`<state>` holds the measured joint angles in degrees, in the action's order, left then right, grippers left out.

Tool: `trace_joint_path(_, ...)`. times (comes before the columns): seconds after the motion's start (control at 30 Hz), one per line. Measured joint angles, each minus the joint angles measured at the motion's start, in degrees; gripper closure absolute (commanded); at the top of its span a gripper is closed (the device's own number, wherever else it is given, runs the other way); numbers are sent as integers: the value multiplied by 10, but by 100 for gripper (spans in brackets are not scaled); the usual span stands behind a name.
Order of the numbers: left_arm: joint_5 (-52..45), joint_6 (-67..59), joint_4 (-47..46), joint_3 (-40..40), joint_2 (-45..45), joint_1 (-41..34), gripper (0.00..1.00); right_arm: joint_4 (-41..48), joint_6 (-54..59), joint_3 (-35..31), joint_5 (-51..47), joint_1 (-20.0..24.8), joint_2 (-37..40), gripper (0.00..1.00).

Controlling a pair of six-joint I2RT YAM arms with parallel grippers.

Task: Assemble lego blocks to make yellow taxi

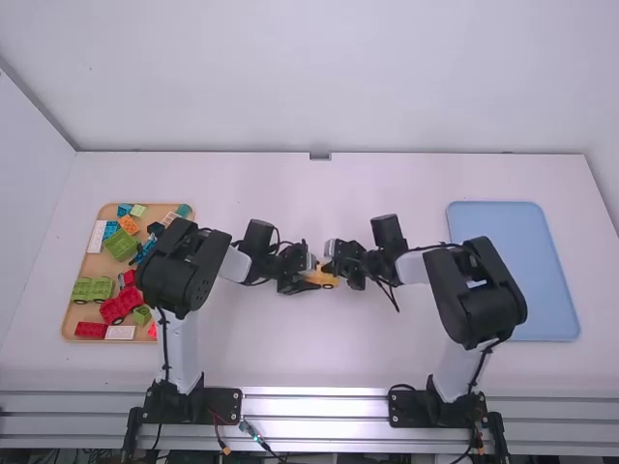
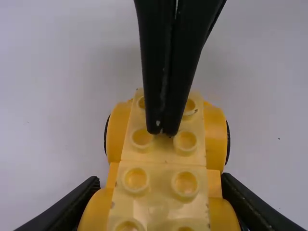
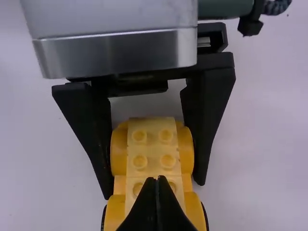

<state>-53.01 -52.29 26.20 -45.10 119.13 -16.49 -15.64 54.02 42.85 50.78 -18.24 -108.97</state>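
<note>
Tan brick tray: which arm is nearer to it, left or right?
Left. In the high view, the left arm overlaps the tan brick tray; the right arm is across the table, overlapping the blue tray.

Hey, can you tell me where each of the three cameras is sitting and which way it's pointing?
High view: above and behind both arms, facing forward and down at the table; both arms show, bases at the bottom edge.
Left wrist view: on the left arm, aimed at the yellow car base, between the left pincer's fingers.
Right wrist view: on the right arm, facing the car base and left pincer; the right pincer's closed fingers show.
Both wrist views share the car base and both pincers.
</note>
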Motion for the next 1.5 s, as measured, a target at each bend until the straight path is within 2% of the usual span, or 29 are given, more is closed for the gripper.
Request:
trace_joint_path(0.07, -2, -2, -3, -1, 0, -1, 42, -16, 0, -2, 4, 10, 3, 93)
trace_joint_path(0.1, -3, -2, -4, -1, 0, -1, 41, -18, -2, -2, 5, 15, 8, 82)
trace_joint_path(0.17, -3, -2, -4, -1, 0, -2, 40, -18, -1, -2, 5, 29, 33, 35)
trace_joint_path(0.2, -3, -2, -4, -1, 0, -2, 39, -15, 0, -2, 5, 35, 51, 21)
trace_joint_path(0.27, -3, -2, -4, -1, 0, -2, 36, 1, 0, -2, 4, 45, 86, 1)
trace_joint_path(0.37, -3, 1, -4, -1, 0, -2, 31, 25, 1, -2, -2, 52, 116, 1)
trace_joint_path(0.43, -3, 2, -4, -1, 0, -3, 18, 38, 1, -2, -11, 55, 126, 1)
trace_joint_path(0.47, -3, 3, -5, -1, 0, -3, 7, 42, 1, -2, -16, 55, 126, 1)
trace_joint_path(0.5, -3, 3, -5, -2, 0, -3, 1, 49, 1, -2, -21, 55, 126, 1)
trace_joint_path(0.8, 4, 10, -8, -6, -1, -3, 1, 54, -30, -2, -62, 55, 126, 1)
trace_joint_path(0.97, 18, 13, -76, -8, -30, 10, 1, 56, -40, -2, -73, 55, 126, 1)
trace_joint_path(1.17, 36, 17, -187, -6, -119, 65, 1, 51, -42, -2, -75, 55, 126, 1)
trace_joint_path(1.27, 38, 17, -244, -6, -206, 113, 1, 51, -44, -2, -75, 55, 126, 1)
trace_joint_path(1.5, 38, 17, -291, -6, -342, 195, 1, 51, -43, -2, -75, 55, 126, 1)
